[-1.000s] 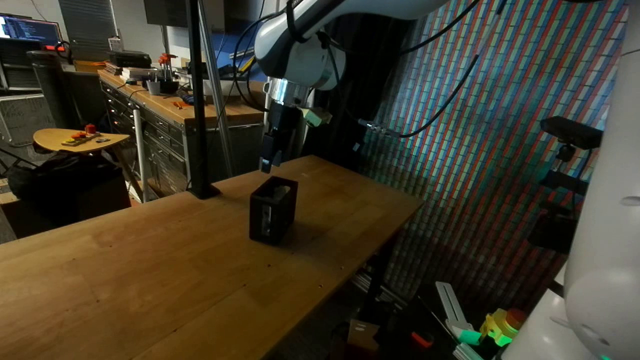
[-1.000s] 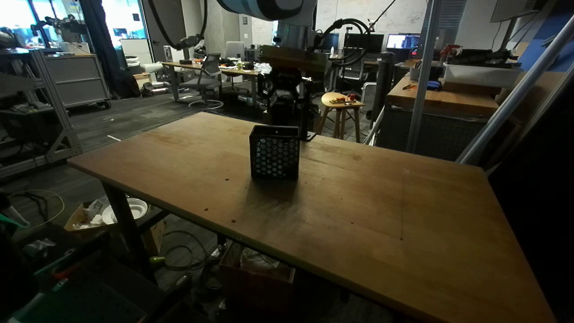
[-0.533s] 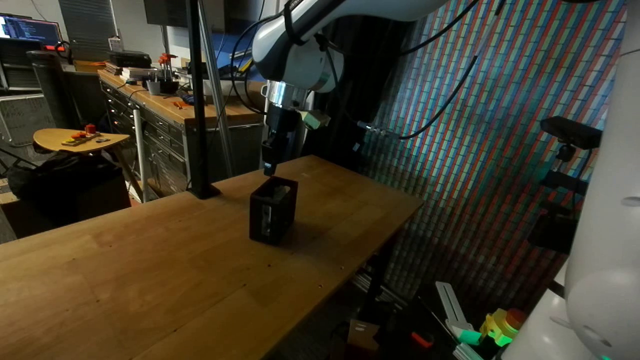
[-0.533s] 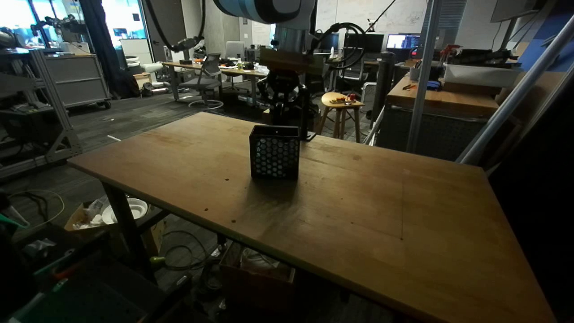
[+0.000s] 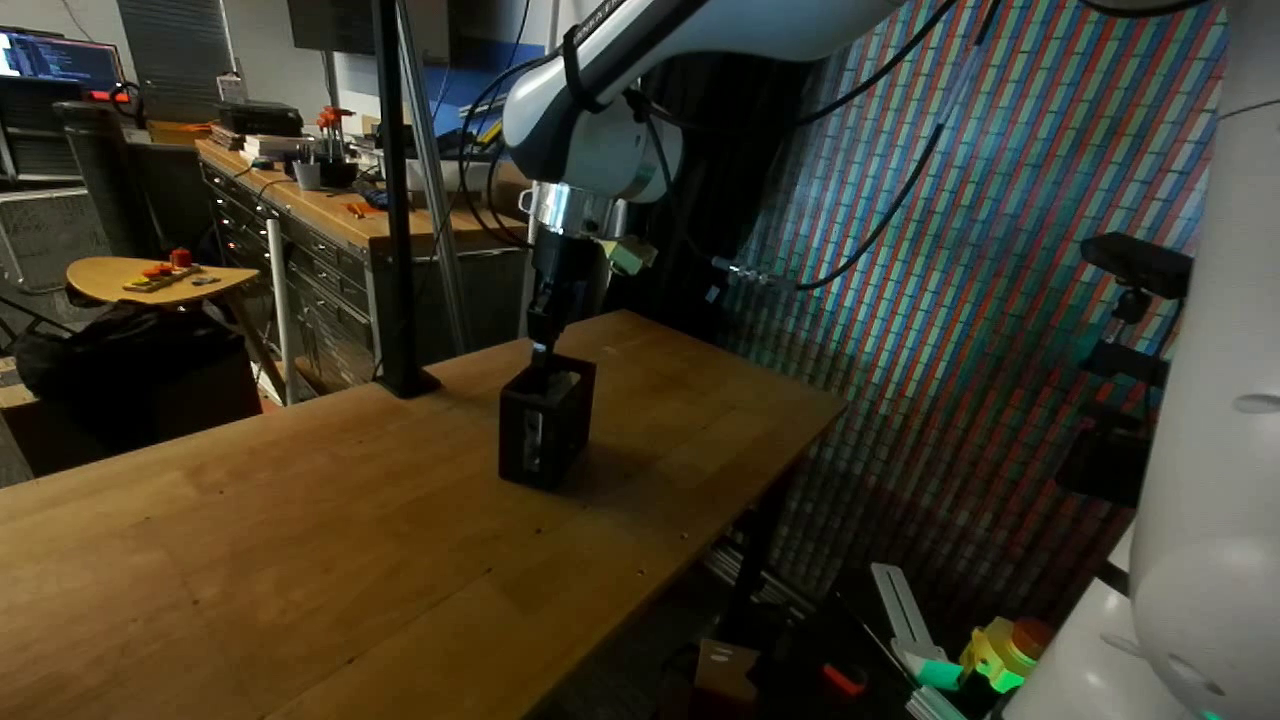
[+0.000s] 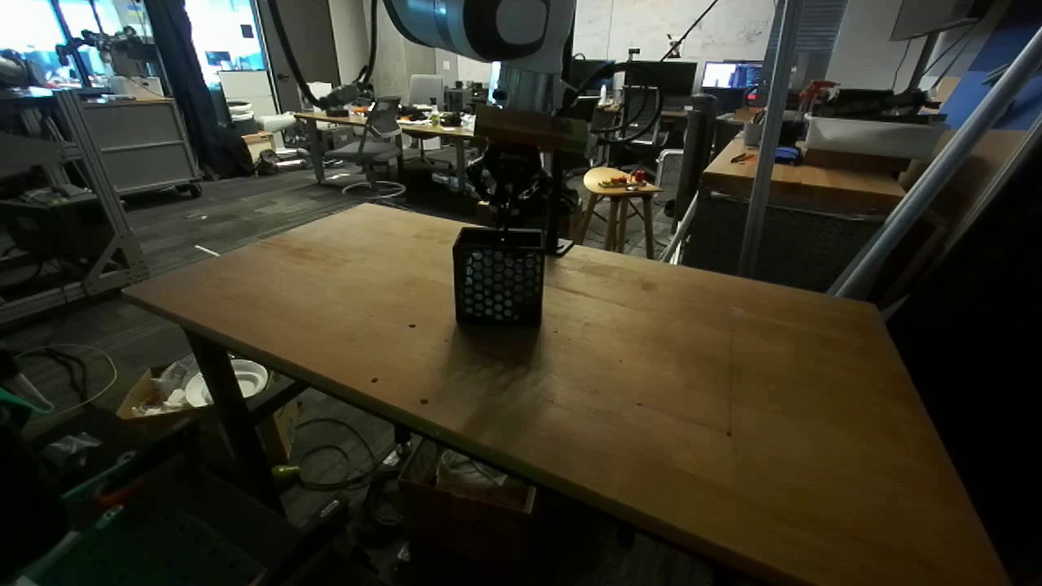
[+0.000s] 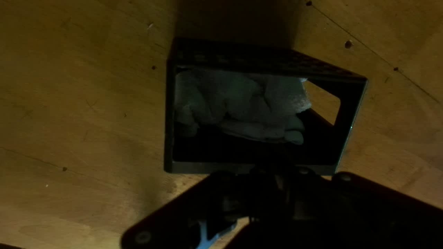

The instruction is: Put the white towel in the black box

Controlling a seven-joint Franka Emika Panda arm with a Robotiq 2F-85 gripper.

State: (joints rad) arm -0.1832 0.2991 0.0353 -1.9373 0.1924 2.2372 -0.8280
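Observation:
The black box (image 5: pixel 545 440) stands upright on the wooden table, its top open; a honeycomb side of the box (image 6: pixel 498 285) faces the camera in an exterior view. Crumpled inside lies the white towel (image 7: pixel 238 98), pressed towards one long wall, with its upper part just visible over the rim in an exterior view (image 5: pixel 563 386). My gripper (image 5: pixel 541 352) points down at the box's opening, its tips by the rim opposite the towel. In the wrist view the gripper (image 7: pixel 273 169) is very dark; its fingers are together, with no towel seen between them.
The wooden table (image 5: pixel 350 540) carries the box near its middle. A black post (image 5: pixel 397 250) rises from the table's edge close to the box. Beyond the table are a workbench (image 5: pixel 300 210) and a small stool (image 6: pixel 620 183).
My gripper has come down to the box's opening, and its fingers, spread a second ago, have closed together. Box and towel look unmoved.

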